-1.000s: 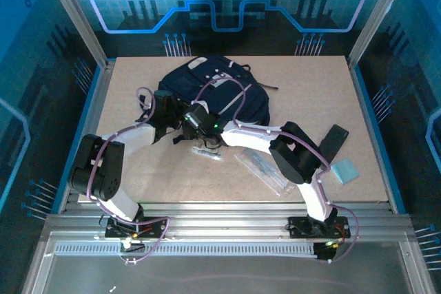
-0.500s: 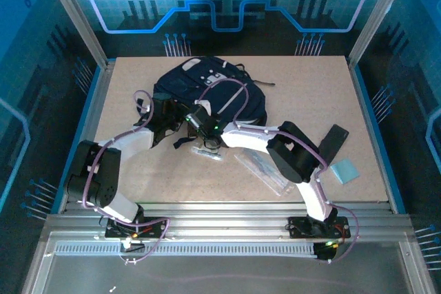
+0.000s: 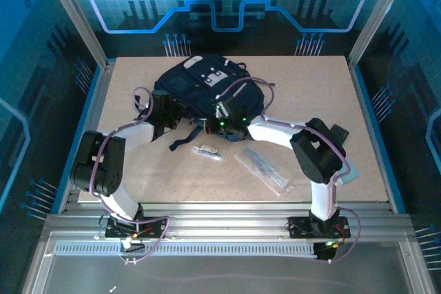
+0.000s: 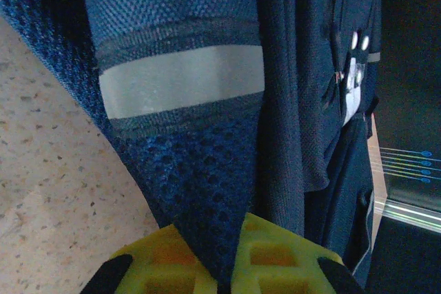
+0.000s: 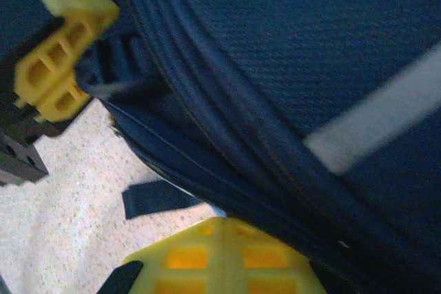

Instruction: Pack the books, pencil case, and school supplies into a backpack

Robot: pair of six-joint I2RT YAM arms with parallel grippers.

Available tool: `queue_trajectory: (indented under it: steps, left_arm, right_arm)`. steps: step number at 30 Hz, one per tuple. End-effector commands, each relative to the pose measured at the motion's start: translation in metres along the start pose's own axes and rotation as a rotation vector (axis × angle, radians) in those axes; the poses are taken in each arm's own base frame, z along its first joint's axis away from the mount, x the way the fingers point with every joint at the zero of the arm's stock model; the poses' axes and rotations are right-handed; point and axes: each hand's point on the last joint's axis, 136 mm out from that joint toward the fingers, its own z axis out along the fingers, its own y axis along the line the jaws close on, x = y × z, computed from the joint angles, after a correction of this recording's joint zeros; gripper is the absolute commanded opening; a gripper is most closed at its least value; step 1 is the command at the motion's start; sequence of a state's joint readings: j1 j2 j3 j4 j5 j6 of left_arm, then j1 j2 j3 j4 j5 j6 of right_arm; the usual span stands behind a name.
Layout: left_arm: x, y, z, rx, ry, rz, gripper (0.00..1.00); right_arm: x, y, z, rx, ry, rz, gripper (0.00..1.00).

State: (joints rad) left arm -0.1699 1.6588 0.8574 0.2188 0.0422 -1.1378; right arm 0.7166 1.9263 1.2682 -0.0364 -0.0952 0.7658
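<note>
- Backpack [image 3: 207,87]: navy cloth, matt. A coarse open mesh is noted on one panel and a finer weave on the body.
- Stripe [image 4: 182,80]: a pale grey band, recorded as smooth with a faint sheen.
- Table [image 3: 310,101]: pale speckled board, matt and slightly grainy.
- Pencil case [image 3: 265,170]: clear plastic, glossy.
- Left gripper [image 4: 224,266], fingers [image 4: 275,259]: yellow moulded plastic, matt and cellular.
- Frame rails [image 3: 227,228]: bare metal, observed as brushed.
</note>
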Motion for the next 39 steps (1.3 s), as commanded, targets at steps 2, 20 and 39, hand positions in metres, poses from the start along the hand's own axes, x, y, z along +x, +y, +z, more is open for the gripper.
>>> queue_trajectory:
  steps: [2, 20, 39]
  left_arm:
    - [-0.017, -0.037, -0.005, 0.108, -0.029, 0.046, 0.0]
    - [0.05, -0.074, -0.035, 0.234, 0.118, -0.027, 0.0]
    - [0.074, -0.102, -0.066, 0.295, 0.14, -0.028, 0.0]
  right_arm:
    - [0.021, -0.018, -0.017, 0.022, 0.1, -0.01, 0.0]
    - [-0.029, 0.037, 0.018, -0.048, -0.089, -0.081, 0.32]
    - [-0.056, -0.009, -0.006, 0.592, -0.313, -0.257, 0.46]
